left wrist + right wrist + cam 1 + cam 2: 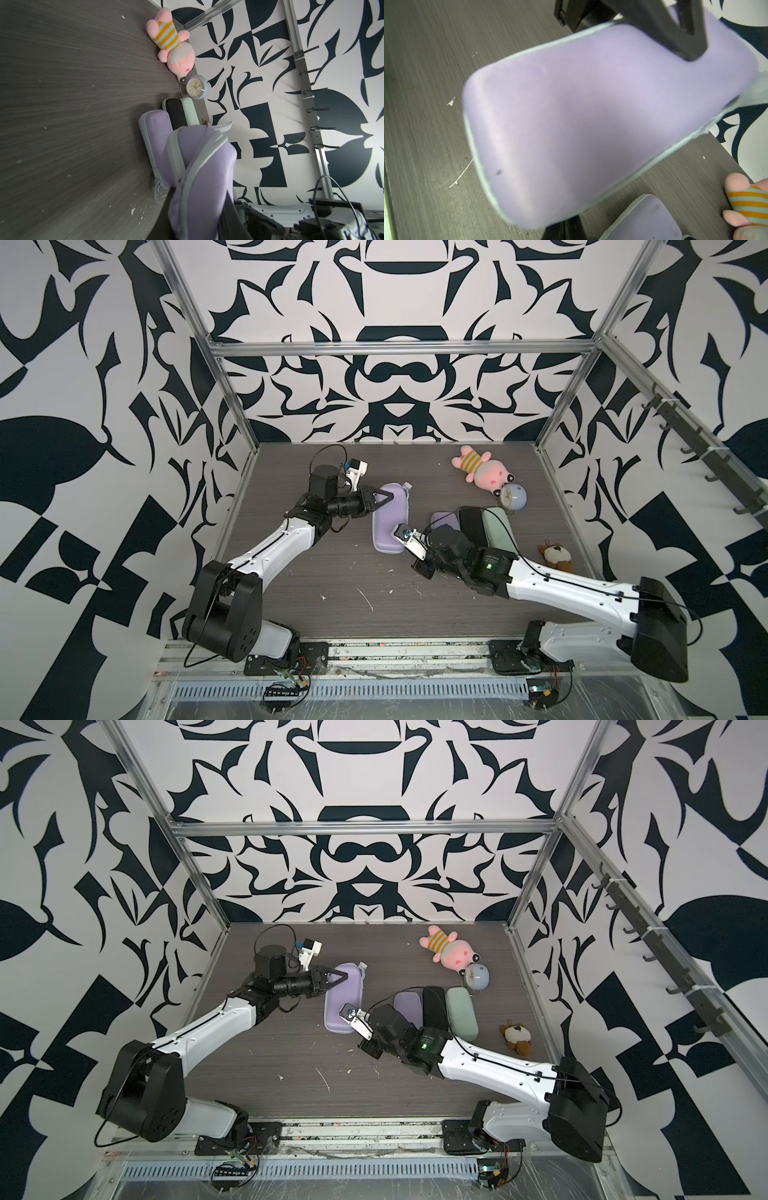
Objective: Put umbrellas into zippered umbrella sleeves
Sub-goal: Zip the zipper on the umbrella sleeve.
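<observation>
Closing up the last sleeve, to judge by the layout. Nearest, past the bare scratched front of the table (332,593): right claw (562,230), pressed together well above the table at the near end of the lilac sleeve (384,522), tips hidden under the shell; impossible to tell whether nipping the zip pull, the rim, or nothing. Sleeve itself held up above the table, lengthwise away from the arm bases, left of the table's middle, lid down on its base. Pinched at the far end by the left claw (387,497), one finger across the top of the shell, the other seemingly beneath. Grey zip tape (193,164) running round the edge in the left wrist view; how far zipped, unclear. Off to the right, side by side and touching: second lilac sleeve (407,1006), black sleeve (434,1006), mint sleeve (461,1013), all shut as far as visible. No loose umbrella anywhere in view, so presumably all four packed already. Toward the right edge, brown plush toy (555,558), well apart from the sleeves; farther back, pale-blue clock (514,497) just beside the mint sleeve's far end, and pink plush toy (484,470) beyond. Next move, in all likelihood: finding and gripping the zip pull, then drawing it round the rim with the far end braced firmly. Calls for a steady counter-hold and care not to drag the sleeve into its neighbours.
</observation>
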Available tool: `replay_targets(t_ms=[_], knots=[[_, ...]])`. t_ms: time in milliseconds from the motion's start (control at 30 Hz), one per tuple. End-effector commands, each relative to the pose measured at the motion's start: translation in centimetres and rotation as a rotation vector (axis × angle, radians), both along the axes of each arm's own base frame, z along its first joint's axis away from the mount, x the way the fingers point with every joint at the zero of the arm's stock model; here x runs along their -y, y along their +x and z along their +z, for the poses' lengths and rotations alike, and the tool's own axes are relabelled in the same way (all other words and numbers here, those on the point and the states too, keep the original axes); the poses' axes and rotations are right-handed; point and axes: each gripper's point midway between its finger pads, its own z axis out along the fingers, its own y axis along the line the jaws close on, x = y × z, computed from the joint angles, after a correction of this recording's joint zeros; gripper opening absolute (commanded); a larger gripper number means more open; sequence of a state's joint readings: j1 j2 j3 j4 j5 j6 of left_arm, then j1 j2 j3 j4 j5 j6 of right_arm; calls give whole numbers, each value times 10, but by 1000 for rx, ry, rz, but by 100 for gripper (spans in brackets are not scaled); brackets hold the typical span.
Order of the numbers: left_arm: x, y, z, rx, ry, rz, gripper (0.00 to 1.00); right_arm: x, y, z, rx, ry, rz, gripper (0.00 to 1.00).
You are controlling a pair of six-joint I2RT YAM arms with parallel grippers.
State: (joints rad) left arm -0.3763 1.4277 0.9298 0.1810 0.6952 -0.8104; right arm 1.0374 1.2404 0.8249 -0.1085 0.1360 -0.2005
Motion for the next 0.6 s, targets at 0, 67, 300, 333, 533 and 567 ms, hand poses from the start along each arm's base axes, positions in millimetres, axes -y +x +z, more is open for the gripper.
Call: replay_targets(t_ms=[0, 67, 300, 333, 533, 567], knots=[[-19, 24, 42, 162, 27, 123, 0, -17, -17, 18, 24, 18, 86, 0], [-26, 32, 47, 197, 49, 183, 0, -25, -30, 15, 5, 23, 122, 0], [-23, 40, 63, 274, -33, 213, 0, -41, -24, 32, -36, 214, 51, 0], [-22, 35, 68, 315, -3, 186, 0, -32, -14, 34, -27, 232, 15, 0], [-17, -5, 102, 741, 265, -15, 0, 26, 33, 40, 156, 306, -156, 37], [-15, -8, 106, 767, 270, -34, 0, 29, 35, 40, 197, 313, -152, 42]])
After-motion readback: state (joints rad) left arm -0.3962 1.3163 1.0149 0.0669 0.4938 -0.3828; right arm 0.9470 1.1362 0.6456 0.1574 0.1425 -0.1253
